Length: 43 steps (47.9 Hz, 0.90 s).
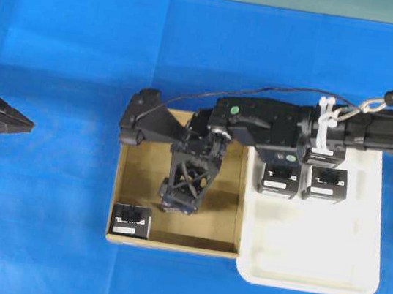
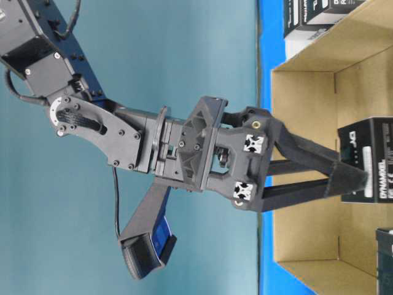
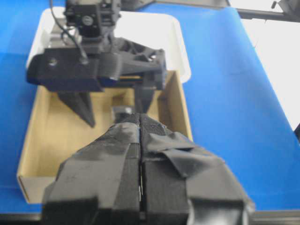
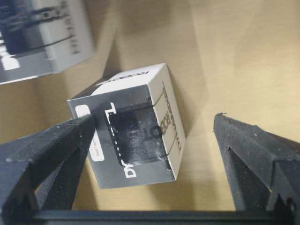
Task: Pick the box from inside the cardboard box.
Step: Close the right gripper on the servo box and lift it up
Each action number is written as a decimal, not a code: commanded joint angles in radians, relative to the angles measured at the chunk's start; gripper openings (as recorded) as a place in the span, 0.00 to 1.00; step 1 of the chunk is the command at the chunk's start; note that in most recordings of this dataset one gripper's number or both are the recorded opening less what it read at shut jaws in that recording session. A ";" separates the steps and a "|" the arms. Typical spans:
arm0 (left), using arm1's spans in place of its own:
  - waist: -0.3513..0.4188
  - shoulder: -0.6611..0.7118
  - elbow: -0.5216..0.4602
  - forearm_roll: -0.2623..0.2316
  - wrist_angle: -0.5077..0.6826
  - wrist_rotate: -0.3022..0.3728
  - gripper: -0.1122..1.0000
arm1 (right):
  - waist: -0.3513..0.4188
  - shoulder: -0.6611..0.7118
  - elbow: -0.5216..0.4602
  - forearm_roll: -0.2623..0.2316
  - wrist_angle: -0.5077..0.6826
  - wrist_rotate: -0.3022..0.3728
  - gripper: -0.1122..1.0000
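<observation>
The brown cardboard box [image 1: 230, 196] sits mid-table. My right gripper [image 1: 180, 204] reaches down into it, open, with its fingers on either side of a small black box [image 4: 129, 126]. The left finger [image 4: 70, 140] is against the box's side and the right finger [image 4: 243, 145] stands apart from it. The table-level view shows the gripper [image 2: 355, 183] at that box [image 2: 376, 153]. A second black box [image 1: 131, 220] lies in the cardboard box's near left corner. My left gripper [image 3: 140, 124] is shut and empty, and hovers outside the cardboard box's edge [image 3: 28, 183].
A white tray [image 1: 314, 253] sits against the cardboard box's right side, with more black boxes [image 1: 279, 178] [image 1: 325, 185] at its far end, partly under my right arm. Blue cloth covers the table.
</observation>
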 commanded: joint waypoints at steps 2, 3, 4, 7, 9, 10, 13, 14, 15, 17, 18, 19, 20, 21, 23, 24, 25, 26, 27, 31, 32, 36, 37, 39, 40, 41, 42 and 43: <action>-0.002 0.011 -0.026 0.003 -0.005 -0.002 0.04 | -0.028 0.008 0.009 -0.012 0.002 -0.006 1.00; -0.002 0.011 -0.026 0.003 -0.005 -0.002 0.04 | -0.029 0.008 0.009 -0.012 0.002 -0.008 1.00; -0.002 0.011 -0.025 0.003 -0.005 -0.002 0.04 | -0.032 0.008 0.009 -0.012 0.002 -0.011 1.00; 0.000 0.011 -0.026 0.003 -0.006 -0.002 0.04 | -0.041 0.008 0.009 -0.012 0.002 -0.014 1.00; 0.000 0.011 -0.026 0.003 -0.005 -0.002 0.04 | -0.044 0.006 0.009 -0.012 0.002 -0.015 1.00; -0.002 0.011 -0.026 0.003 -0.005 -0.002 0.04 | -0.048 0.006 0.009 -0.012 0.002 -0.017 1.00; -0.002 0.011 -0.026 0.003 -0.006 -0.002 0.04 | -0.052 0.005 0.009 -0.012 0.002 -0.018 1.00; 0.000 0.011 -0.026 0.003 -0.006 -0.002 0.04 | -0.055 0.005 0.009 -0.012 0.002 -0.018 1.00; -0.002 0.011 -0.025 0.003 -0.005 -0.002 0.04 | -0.055 0.005 0.009 -0.012 0.002 -0.018 1.00; 0.000 0.011 -0.026 0.003 -0.006 -0.002 0.04 | -0.058 0.003 0.009 -0.012 0.002 -0.020 1.00; 0.000 0.011 -0.025 0.003 -0.005 -0.002 0.04 | -0.060 0.005 0.009 -0.012 0.002 -0.020 1.00; -0.002 0.011 -0.026 0.003 -0.005 -0.002 0.04 | -0.061 0.003 0.008 -0.012 0.002 -0.020 1.00; -0.002 0.011 -0.026 0.003 -0.005 -0.002 0.04 | -0.063 0.003 0.009 -0.012 0.002 -0.020 1.00; 0.000 0.011 -0.026 0.003 -0.006 -0.002 0.04 | -0.063 0.003 0.009 -0.012 0.002 -0.020 1.00; 0.000 0.011 -0.026 0.003 -0.005 -0.002 0.04 | -0.066 0.003 0.008 -0.012 0.002 -0.020 1.00; 0.000 0.011 -0.026 0.003 -0.006 -0.002 0.04 | -0.067 0.002 0.008 -0.012 0.002 -0.020 1.00; -0.002 0.011 -0.026 0.003 -0.005 -0.002 0.04 | -0.067 0.002 0.006 -0.012 0.002 -0.020 1.00; 0.000 0.009 -0.026 0.003 -0.005 -0.002 0.04 | -0.067 0.002 0.006 -0.012 0.002 -0.020 1.00; 0.000 0.009 -0.026 0.003 -0.005 -0.002 0.04 | -0.067 0.000 0.006 -0.012 0.002 -0.020 1.00; 0.000 0.008 -0.026 0.003 -0.005 -0.002 0.04 | -0.067 -0.005 0.003 -0.012 -0.002 -0.020 1.00; -0.002 0.009 -0.026 0.003 -0.005 -0.002 0.04 | -0.067 -0.008 0.003 -0.012 -0.002 -0.020 1.00; -0.002 0.008 -0.026 0.003 -0.005 -0.002 0.04 | -0.066 -0.018 0.002 -0.012 -0.003 -0.021 1.00; 0.000 0.008 -0.028 0.003 -0.006 -0.002 0.04 | -0.067 -0.020 0.002 -0.011 -0.003 -0.021 1.00; 0.000 0.008 -0.028 0.003 -0.005 -0.002 0.04 | -0.064 -0.028 0.000 -0.009 -0.003 -0.021 1.00; -0.002 0.008 -0.026 0.003 -0.006 -0.002 0.04 | -0.063 -0.031 -0.002 -0.009 -0.003 -0.021 1.00; -0.002 0.008 -0.026 0.003 -0.005 -0.002 0.04 | -0.061 -0.035 -0.003 -0.009 -0.003 -0.021 1.00; 0.000 0.008 -0.026 0.003 -0.006 0.000 0.04 | -0.060 -0.040 -0.003 -0.009 -0.003 -0.021 1.00; -0.002 0.008 -0.026 0.003 -0.005 0.000 0.04 | -0.058 -0.043 -0.005 -0.009 -0.003 -0.021 1.00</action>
